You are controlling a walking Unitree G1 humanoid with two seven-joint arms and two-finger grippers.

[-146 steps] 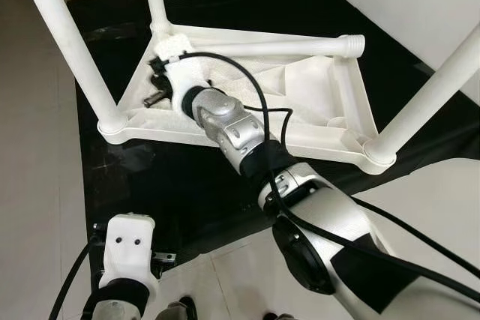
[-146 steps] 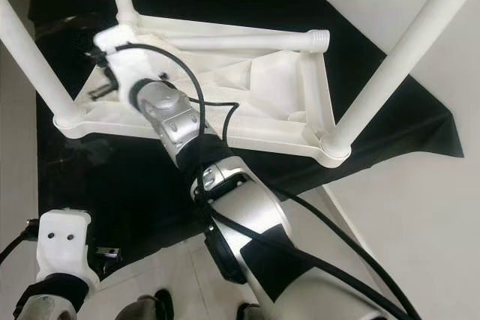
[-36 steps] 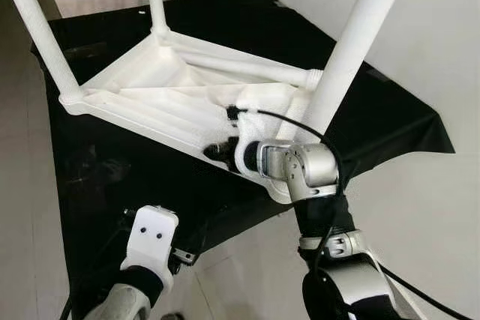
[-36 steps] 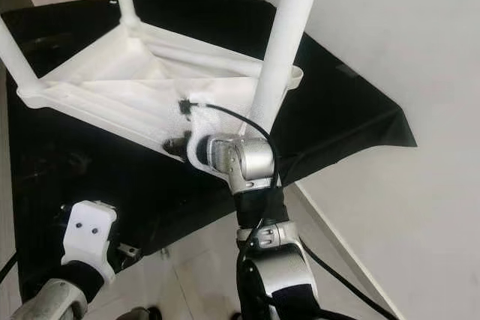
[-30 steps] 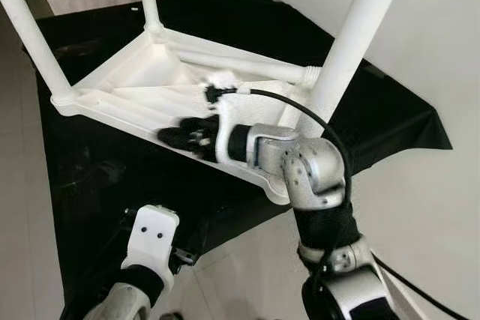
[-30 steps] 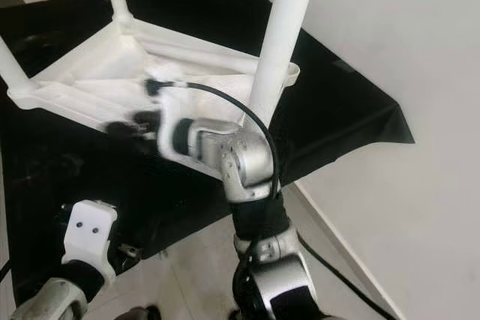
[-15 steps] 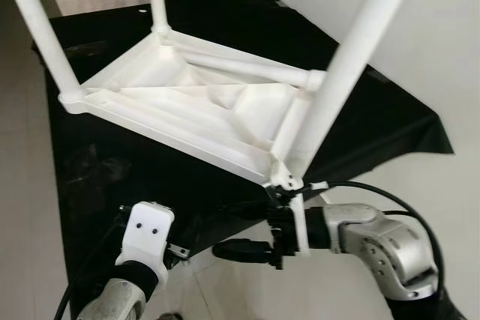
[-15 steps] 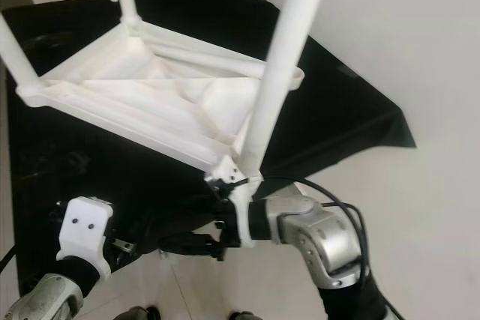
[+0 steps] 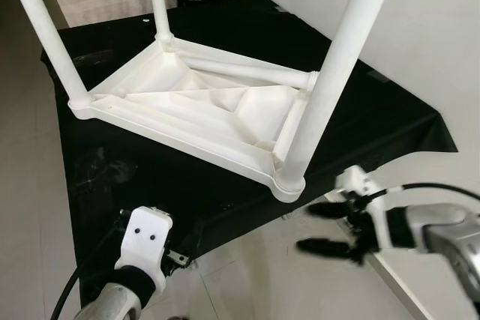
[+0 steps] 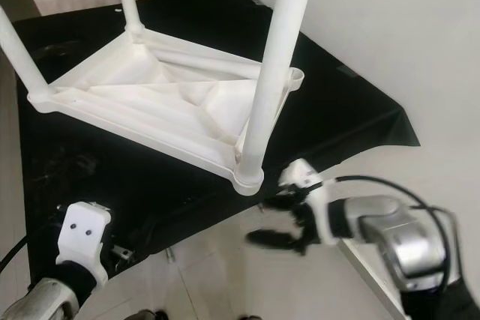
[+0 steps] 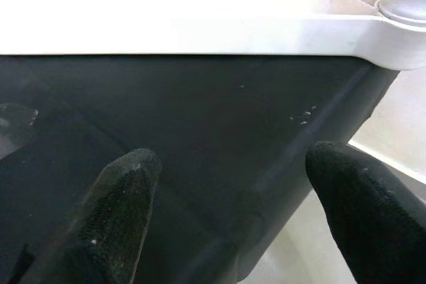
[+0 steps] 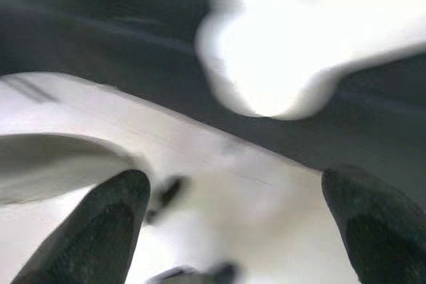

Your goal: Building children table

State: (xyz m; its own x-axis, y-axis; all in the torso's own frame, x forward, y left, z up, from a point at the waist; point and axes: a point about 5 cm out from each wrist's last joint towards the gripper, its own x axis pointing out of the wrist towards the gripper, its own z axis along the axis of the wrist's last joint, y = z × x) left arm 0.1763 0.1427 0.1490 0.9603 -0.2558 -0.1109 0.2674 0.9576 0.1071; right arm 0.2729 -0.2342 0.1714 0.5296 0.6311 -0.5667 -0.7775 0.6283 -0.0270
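Three legs stand on your upturned table (image 9: 202,110), lying on the black cloth (image 9: 375,110) so sockets face up. Your right gripper (image 9: 324,227) hovers near right, fingers spread, empty; left gripper (image 11: 226,217) likewise.

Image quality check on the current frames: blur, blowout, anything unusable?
Right wrist view: heavily blurred, table corner blown out white. Left wrist view: table edge overexposed, fingers soft but readable. Eye views: table sharp, right gripper smeared, black cloth shows faint glare.
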